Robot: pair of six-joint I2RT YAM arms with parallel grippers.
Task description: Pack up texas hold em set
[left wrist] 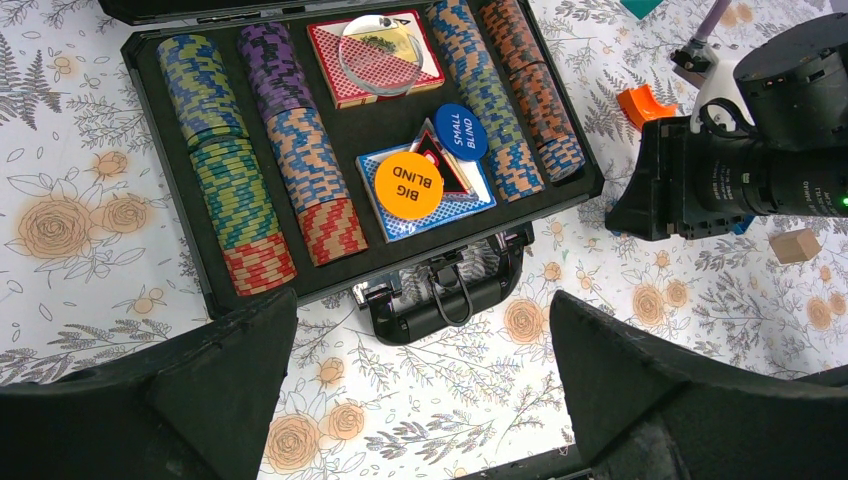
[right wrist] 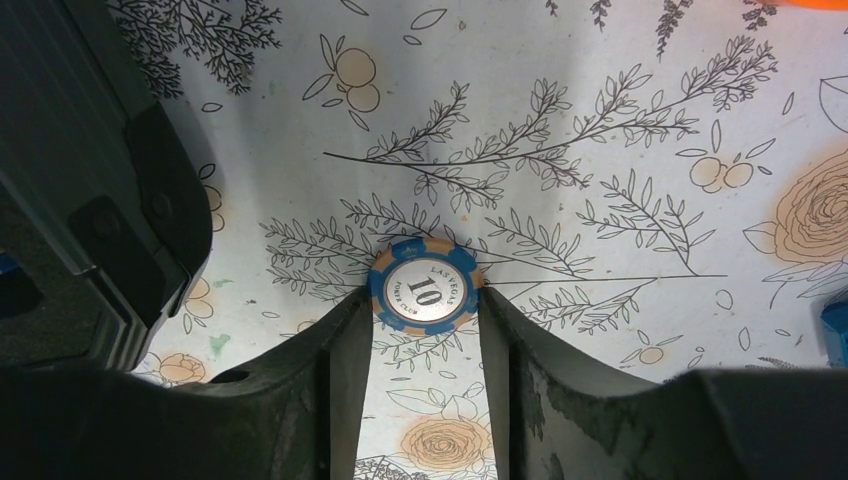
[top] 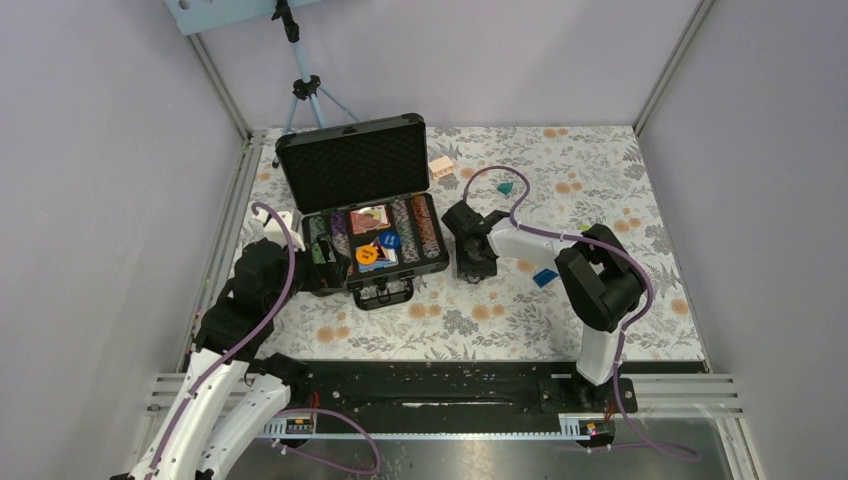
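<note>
Right now the right gripper (right wrist: 425,305) is pointing down at the floral tablecloth (right wrist: 600,330) and pinching a loose blue poker chip (right wrist: 424,288) marked 10. The chip is lying flat between the fingertips (right wrist: 350,320), with both tips touching its rim. Just to the left of that gripper, the black corner of the open briefcase (top: 355,165) is showing, near the chip but apart from it. The left gripper (left wrist: 422,297) is hovering with its fingers spread wide and holding nothing. The briefcase handle (left wrist: 440,300) is sitting just ahead of it, between the two fingers in the left wrist view. Beyond the handle, the case is lying open with its lid standing up at the far side. Rows of striped chips (left wrist: 300,160) are filling the foam slots. An orange BIG BLIND disc (left wrist: 408,185) and a blue SMALL BLIND disc (left wrist: 460,132) are resting on a blue-backed card deck (left wrist: 470,195) in the middle. Farther from the hand, a clear round disc (left wrist: 378,55) is lying on a red-backed card deck (left wrist: 330,60). Off to the right of the left gripper, an orange block (left wrist: 645,103) and a small wooden block (left wrist: 795,245) are sitting on the cloth.
</note>
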